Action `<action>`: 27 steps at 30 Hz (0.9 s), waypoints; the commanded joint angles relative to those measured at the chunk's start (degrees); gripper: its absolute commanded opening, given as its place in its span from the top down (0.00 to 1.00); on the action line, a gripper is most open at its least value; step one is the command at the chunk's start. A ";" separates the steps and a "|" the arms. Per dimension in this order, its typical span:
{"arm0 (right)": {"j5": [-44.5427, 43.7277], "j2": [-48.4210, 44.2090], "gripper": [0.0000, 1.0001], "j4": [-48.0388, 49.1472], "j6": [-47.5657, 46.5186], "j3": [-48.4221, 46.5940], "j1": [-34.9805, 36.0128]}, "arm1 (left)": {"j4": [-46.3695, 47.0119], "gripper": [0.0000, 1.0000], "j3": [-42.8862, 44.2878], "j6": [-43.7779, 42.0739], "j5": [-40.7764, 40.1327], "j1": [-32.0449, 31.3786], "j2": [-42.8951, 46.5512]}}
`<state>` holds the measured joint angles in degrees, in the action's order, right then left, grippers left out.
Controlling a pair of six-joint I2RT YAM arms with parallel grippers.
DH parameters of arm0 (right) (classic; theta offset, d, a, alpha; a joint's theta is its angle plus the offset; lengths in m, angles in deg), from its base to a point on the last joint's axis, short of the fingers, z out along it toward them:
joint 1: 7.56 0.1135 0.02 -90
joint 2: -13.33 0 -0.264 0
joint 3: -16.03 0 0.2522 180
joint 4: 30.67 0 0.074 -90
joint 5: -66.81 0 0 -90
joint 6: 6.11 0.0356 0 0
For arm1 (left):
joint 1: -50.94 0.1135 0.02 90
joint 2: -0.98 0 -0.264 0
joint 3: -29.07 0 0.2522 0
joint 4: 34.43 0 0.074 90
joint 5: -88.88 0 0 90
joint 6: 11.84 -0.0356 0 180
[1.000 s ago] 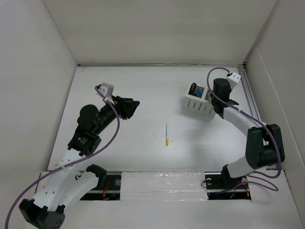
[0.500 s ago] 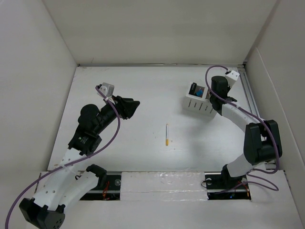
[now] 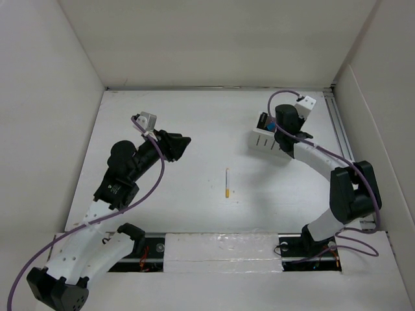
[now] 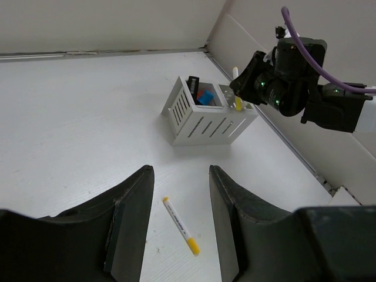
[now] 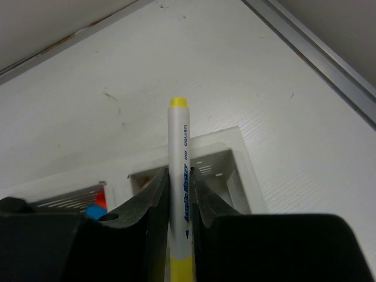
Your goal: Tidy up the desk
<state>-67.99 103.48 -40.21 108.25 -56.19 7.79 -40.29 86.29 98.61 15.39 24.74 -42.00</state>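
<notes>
Sorting in progress: the right fingers (image 5: 154,202) are clamped on a white marker (image 5: 178,147) with yellow ends, holding it upright across the grip and tip-first over an end slot of the organizer (image 4: 202,126). That alignment looks chosen so the marker can slide straight in. The box stands near the far right of the worktop (image 3: 194,123), close to the rail (image 3: 337,123), and holds a blue item and a dark one. The left fingers (image 4: 132,205) hang spread apart and empty above the bare middle of the worktop, facing a second marker (image 3: 227,183) that lies loose and well apart from the box, likely the next thing to collect. The worktop itself fills the floor of the white-walled enclosure, both arms reaching over it from the near edge.
</notes>
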 commanded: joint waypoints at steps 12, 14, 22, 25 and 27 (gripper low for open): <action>-14.70 0.99 0.96 -7.21 12.81 -4.81 6.97 | 2.65 0.61 0.22 -0.06 0.10 -0.17 2.64; -16.36 1.96 0.96 -8.44 13.43 -5.79 6.97 | 2.56 0.61 0.31 -0.06 -0.17 -0.17 2.12; -20.59 0.82 0.97 -8.28 12.83 -5.88 4.43 | 2.64 0.61 0.39 0.03 0.54 -0.17 1.94; -20.77 1.43 0.96 -7.04 12.03 -5.18 3.72 | 2.82 0.61 0.13 0.12 0.28 -0.17 2.29; -20.51 2.48 0.95 -7.30 11.85 -5.44 3.19 | 2.65 0.61 0.22 0.03 0.10 -0.17 2.03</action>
<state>-86.26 105.95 -48.84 120.73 -60.67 11.77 -40.29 86.29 98.61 15.24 24.74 -40.41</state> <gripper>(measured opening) 0.212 0.389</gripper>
